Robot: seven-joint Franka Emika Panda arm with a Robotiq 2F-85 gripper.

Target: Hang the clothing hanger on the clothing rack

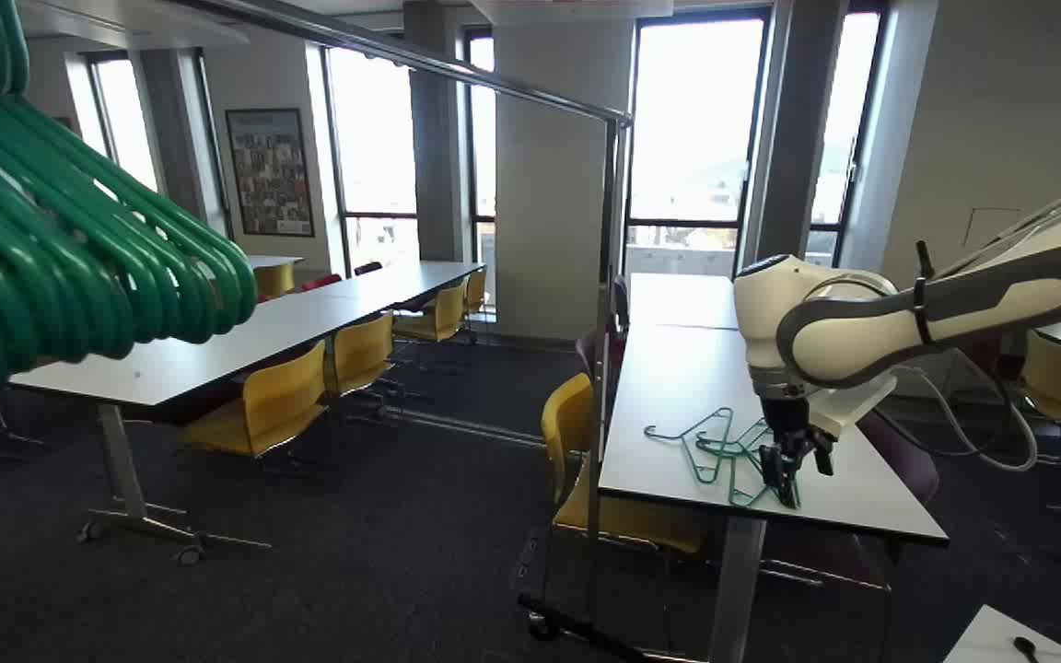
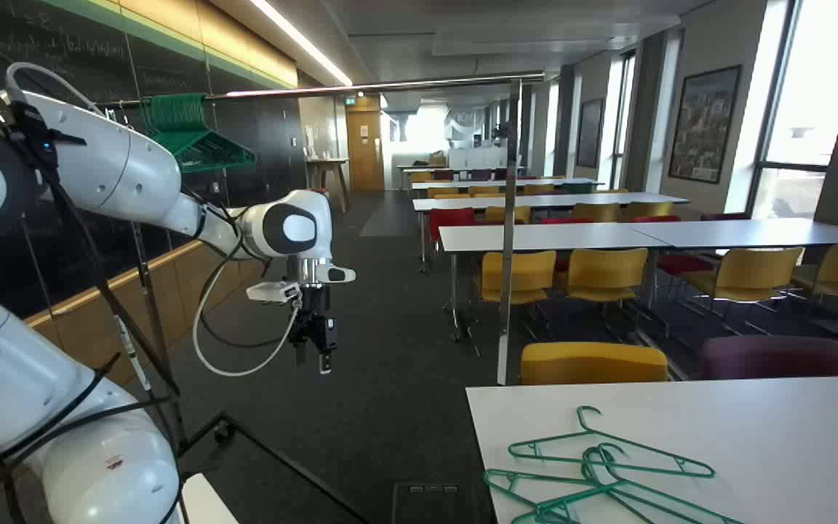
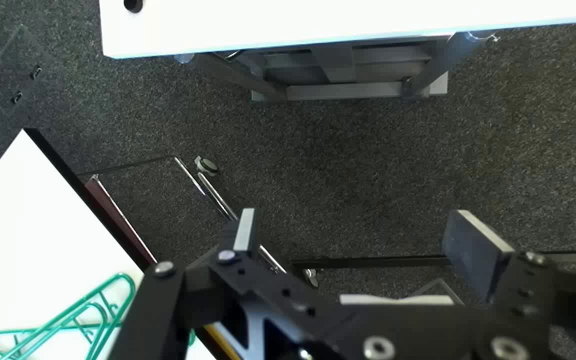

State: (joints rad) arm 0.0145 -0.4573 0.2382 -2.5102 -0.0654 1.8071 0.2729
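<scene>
Several thin green clothing hangers lie overlapping on a white table; several hangers show there in both exterior views [image 2: 612,435], and part of the pile shows at the lower left of the wrist view [image 3: 70,309]. My gripper [image 2: 313,362] points down with its fingers apart and nothing between them; dark carpet shows between its fingertips in the wrist view [image 3: 358,235]. In an exterior view my gripper [image 1: 802,474] overlaps the hangers, but it hangs over the floor, apart from the table. The silver clothing rack [image 1: 530,94] has a long top bar in both exterior views [image 2: 390,85].
Many green hangers [image 2: 201,142] hang on the rack's bar near the arm; they look huge and close in an exterior view [image 1: 79,230]. A rack upright [image 2: 510,240] stands near the table [image 2: 790,415]. Yellow chairs [image 1: 577,414] stand beside it. A white tabletop [image 3: 348,22] crosses the wrist view's top.
</scene>
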